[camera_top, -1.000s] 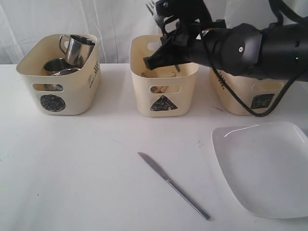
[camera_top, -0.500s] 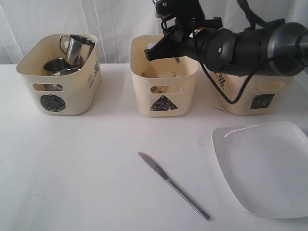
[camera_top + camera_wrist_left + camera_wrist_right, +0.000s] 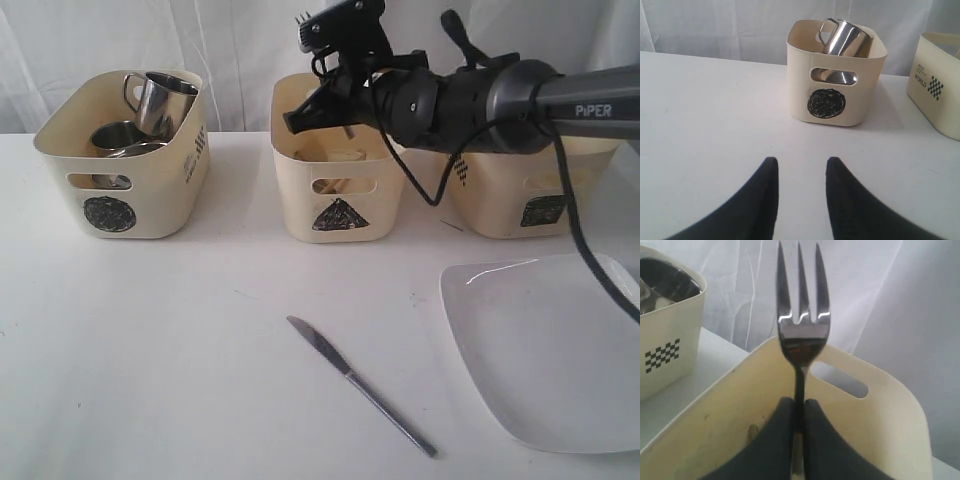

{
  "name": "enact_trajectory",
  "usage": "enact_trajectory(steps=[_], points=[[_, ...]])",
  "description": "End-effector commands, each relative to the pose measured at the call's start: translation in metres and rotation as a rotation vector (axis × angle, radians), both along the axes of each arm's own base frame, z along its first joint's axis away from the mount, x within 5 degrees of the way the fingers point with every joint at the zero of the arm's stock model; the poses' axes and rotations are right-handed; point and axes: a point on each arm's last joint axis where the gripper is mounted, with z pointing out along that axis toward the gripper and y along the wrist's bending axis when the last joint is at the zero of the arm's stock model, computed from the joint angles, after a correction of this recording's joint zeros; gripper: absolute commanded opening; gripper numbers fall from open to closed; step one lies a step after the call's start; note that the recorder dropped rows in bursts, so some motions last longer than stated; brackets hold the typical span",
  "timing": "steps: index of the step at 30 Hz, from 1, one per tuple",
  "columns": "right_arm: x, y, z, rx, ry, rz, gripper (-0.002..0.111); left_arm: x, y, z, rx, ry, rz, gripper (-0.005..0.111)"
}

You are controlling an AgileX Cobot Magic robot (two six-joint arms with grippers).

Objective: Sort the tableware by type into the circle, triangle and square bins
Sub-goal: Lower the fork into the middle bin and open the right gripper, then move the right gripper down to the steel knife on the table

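Upper centre in the exterior view, over the triangle bin (image 3: 300, 200), the right pincer (image 3: 800, 407) pinches the fork (image 3: 801, 325) by its neck, jaws narrow — tines jutting beyond its tips.

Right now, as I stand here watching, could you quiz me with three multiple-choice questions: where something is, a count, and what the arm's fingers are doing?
1. Where is the knife? A) in the triangle bin B) on the plate C) on the bare table
2. How many prongs has the fork? A) three B) four C) two
3. The right fingers are: A) wide open B) shut on the fork C) shut on nothing
Answers: 1 C, it lies on the table in front of the triangle bin, clear of the plate. 2 A, three prongs show in the right wrist view. 3 B, both fingers pinch the fork's handle.
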Motion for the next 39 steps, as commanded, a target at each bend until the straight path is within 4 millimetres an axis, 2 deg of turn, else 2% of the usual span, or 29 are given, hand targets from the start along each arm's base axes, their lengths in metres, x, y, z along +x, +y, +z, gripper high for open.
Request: enact_trajectory(steps=[1, 4, 11, 14, 21, 29, 32, 39], points=[[0.007, 0.001, -0.007, -0.015, 0.023, 0.010, 0.001, 0.000, 0.000, -0.001, -0.013, 0.000, 0.001, 0.038], [0.008, 0.000, -0.011, -0.017, 0.031, 0.009, 0.007, 0.000, 0.000, -0.001, -0.013, 0.000, 0.001, 0.038], [0.009, -0.003, -0.011, -0.015, 0.038, 0.002, 0.034, 0.000, 0.000, -0.001, -0.013, 0.000, 0.001, 0.038], [0.008, -0.003, -0.013, -0.018, 0.057, 0.009, 0.041, 0.000, 0.000, -0.001, -0.013, 0.000, 0.001, 0.038], [-0.002, 0.000, -0.008, -0.039, 0.170, 0.069, 0.041, 0.000, 0.000, -0.001, -0.013, 0.000, 0.001, 0.038], [-0.045, -0.005, 0.018, -0.173, 0.476, 0.218, 0.041, 0.000, 0.000, -0.001, -0.013, 0.000, 0.001, 0.038], [-0.060, -0.009, 0.010, -0.192, 0.629, 0.217, 0.041, 0.000, 0.000, -0.001, -0.013, 0.000, 0.001, 0.038], [-0.092, -0.015, -0.034, -0.228, 0.884, 0.215, 0.041, 0.000, 0.000, -0.001, -0.013, 0.000, 0.001, 0.038]])
